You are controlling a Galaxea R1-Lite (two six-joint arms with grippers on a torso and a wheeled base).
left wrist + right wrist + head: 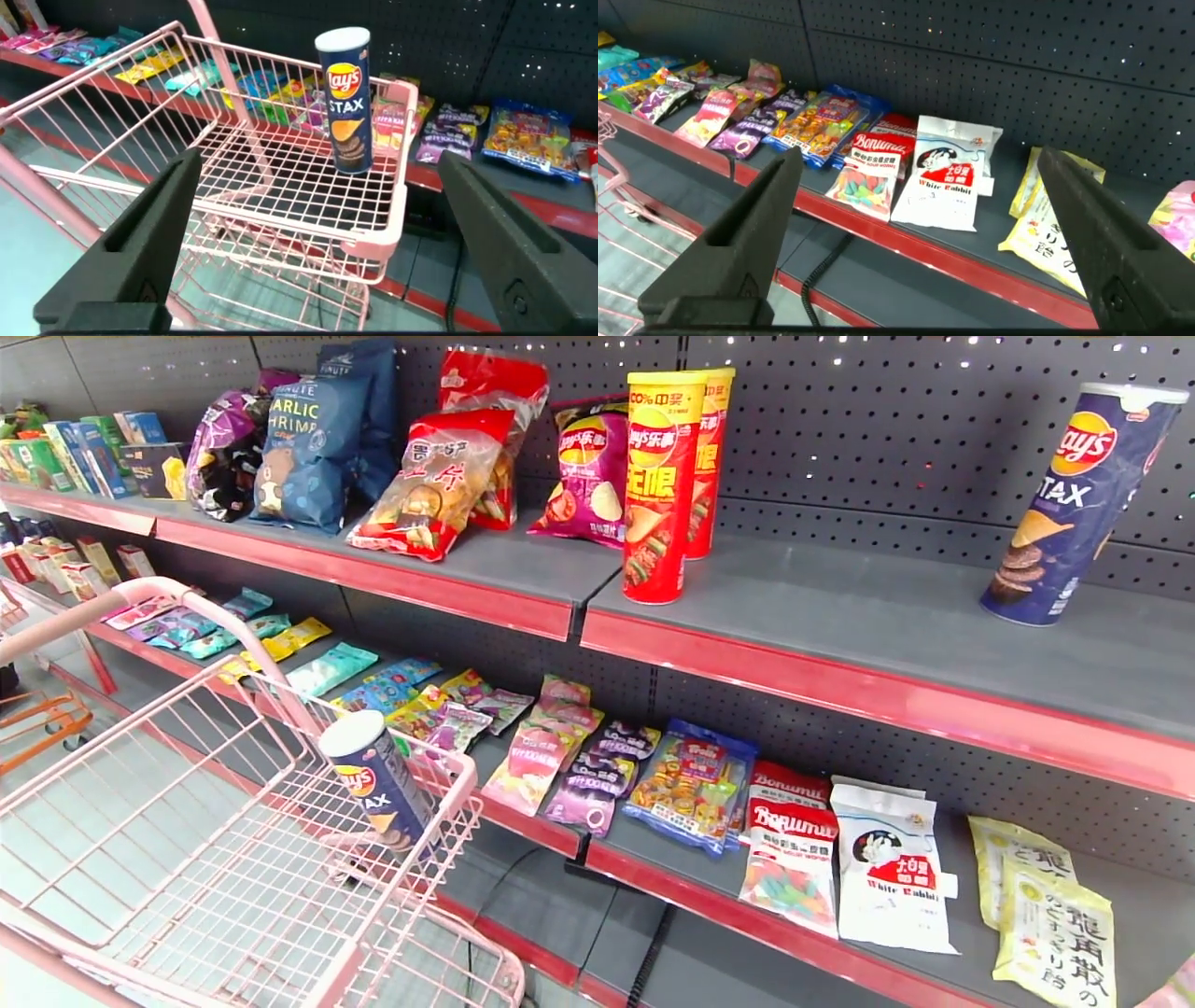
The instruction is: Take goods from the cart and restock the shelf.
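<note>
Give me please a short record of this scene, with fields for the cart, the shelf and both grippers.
cart: pink cart, one blue can standing upright in its corner
upper shelf: matching blue can at the right, two red cans in the middle
left gripper: open, facing the cart
right gripper: open, facing the lower shelf's candy bags

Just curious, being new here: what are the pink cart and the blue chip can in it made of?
Pink cart: likely painted metal wire, given its thin welded grid and even pink coat. Blue chip can: probably printed cardboard with a pale lid; smooth, slightly glossy.
</note>
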